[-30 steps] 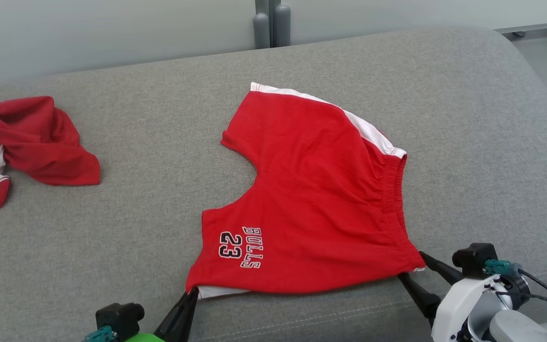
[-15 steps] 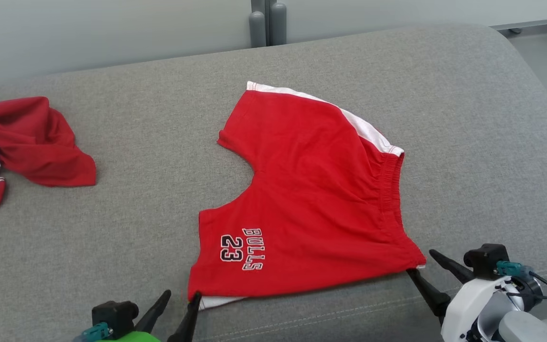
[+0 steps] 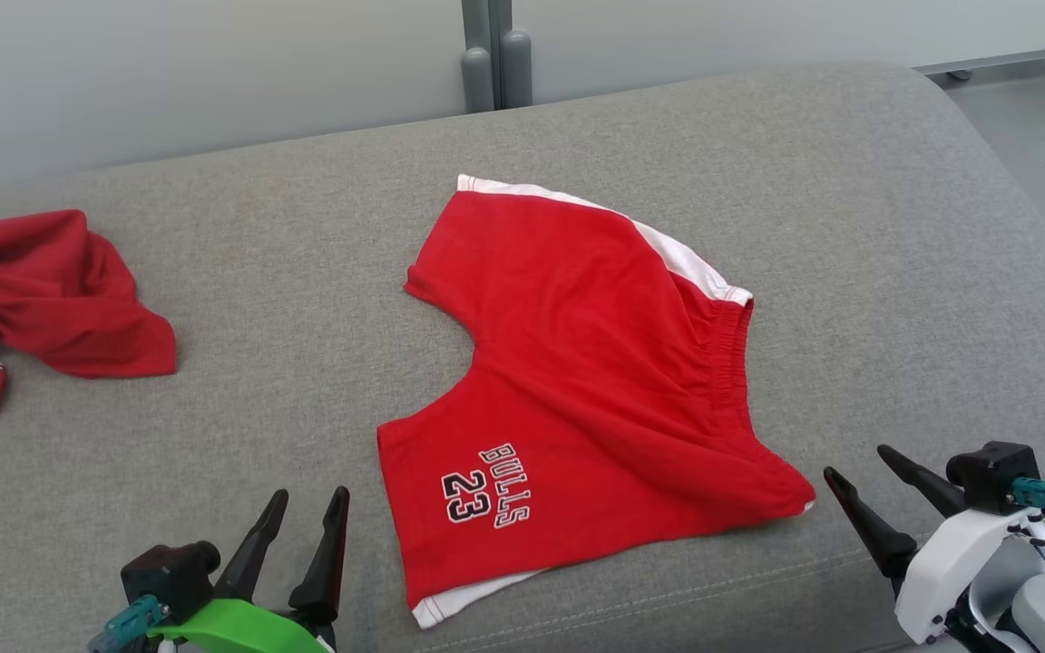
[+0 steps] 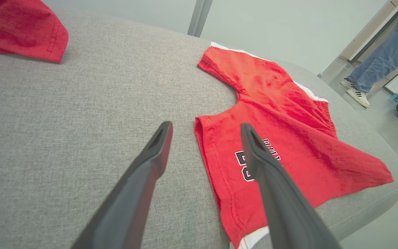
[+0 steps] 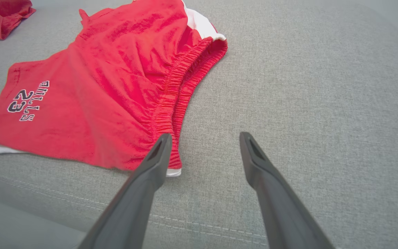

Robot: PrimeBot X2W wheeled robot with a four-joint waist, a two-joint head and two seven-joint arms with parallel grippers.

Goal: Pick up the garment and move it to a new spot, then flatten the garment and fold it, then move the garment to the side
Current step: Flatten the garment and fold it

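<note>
Shorts (image 3: pixel 595 363), red, lie spread on the grey cushion (image 3: pixel 169 453), between both grippers and touching neither. Left gripper (image 3: pixel 311 492) and right gripper (image 3: pixel 856 461) stand open-jawed, empty. Risks: the near hem sits by the cushion's front edge, so a dragging pull could slide it off. The white underlayer (image 3: pixel 468 597) peeks out beside the left gripper, so a shallow pinch may take one layer and skew the fold.
</note>
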